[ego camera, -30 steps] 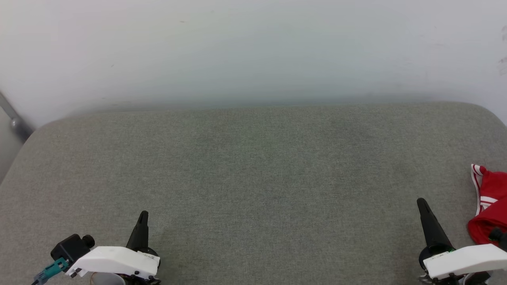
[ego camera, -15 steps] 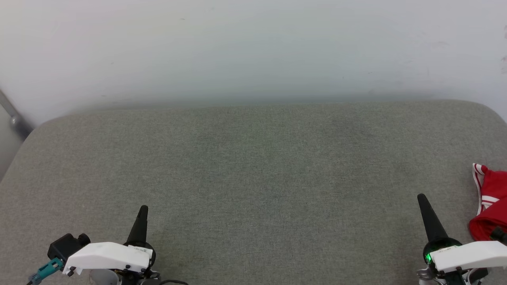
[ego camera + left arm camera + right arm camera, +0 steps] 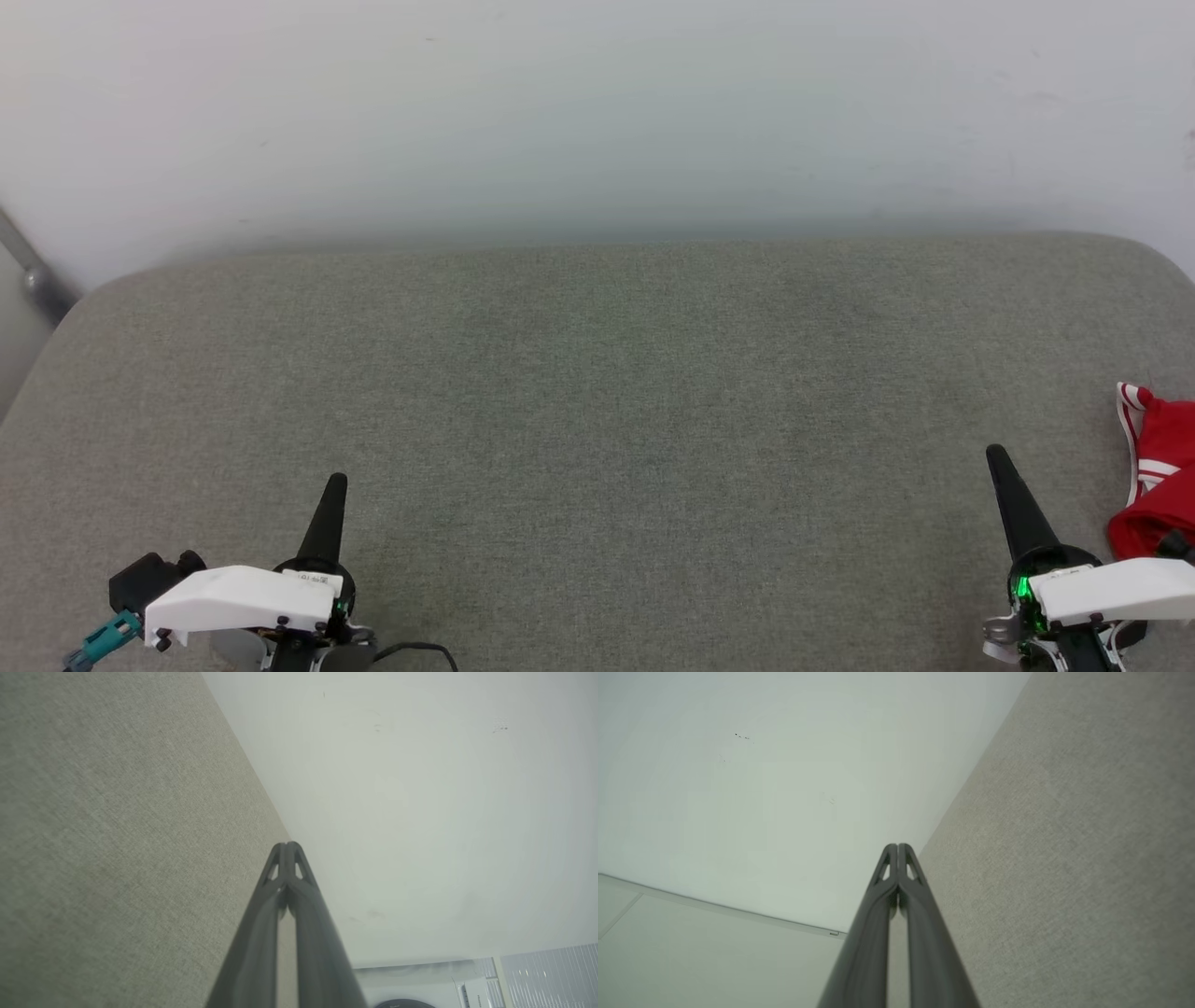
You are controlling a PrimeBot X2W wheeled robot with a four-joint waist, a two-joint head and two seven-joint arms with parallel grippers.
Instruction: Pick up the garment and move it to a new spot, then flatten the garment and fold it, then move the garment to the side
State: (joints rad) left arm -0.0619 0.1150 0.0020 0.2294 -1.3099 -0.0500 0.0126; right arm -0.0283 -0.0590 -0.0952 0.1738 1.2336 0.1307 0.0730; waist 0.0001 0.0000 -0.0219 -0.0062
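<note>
Both arms have crept slightly forward. Your left gripper (image 3: 336, 481) and right gripper (image 3: 997, 455) have their jaws clenched on nothing and hover well above the table, probably staged for the pick-up. The garment (image 3: 1158, 485) lies bunched at the grey cushion's (image 3: 597, 373) right edge, just beside the right gripper.

Wide grey-green fabric-covered tabletop (image 3: 597, 420) with rounded far corners, plain white wall (image 3: 597, 112) right behind it, slanted grey metal bar (image 3: 33, 275) at the far left corner, white appliance (image 3: 420, 984) beside a ribbed pale panel (image 3: 546, 975), soft even light
</note>
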